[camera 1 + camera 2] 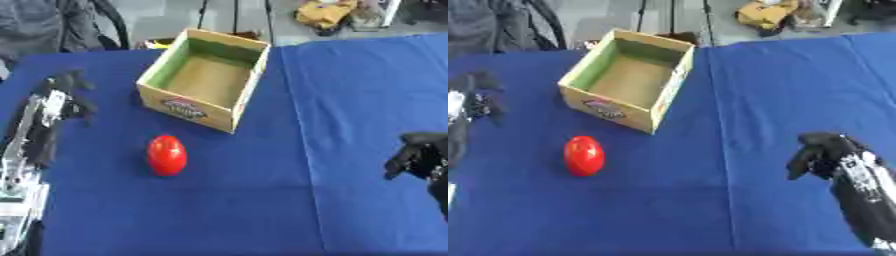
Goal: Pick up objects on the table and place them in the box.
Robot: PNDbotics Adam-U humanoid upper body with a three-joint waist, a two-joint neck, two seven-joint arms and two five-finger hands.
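A blue bench (pixel 350 100) carries an open cardboard box (pixel 206 80) at the far middle, standing empty. The right hand (pixel 824 155) hangs near right, fingers curled, holding nothing. The left hand (pixel 70 92) hovers far left, fingers curled, empty. A red egg (pixel 167 155) lies near the box's front.

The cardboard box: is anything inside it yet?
Nothing shows inside the open cardboard box: only its bare brown floor and green inner walls. Its near wall hides the near strip of floor.
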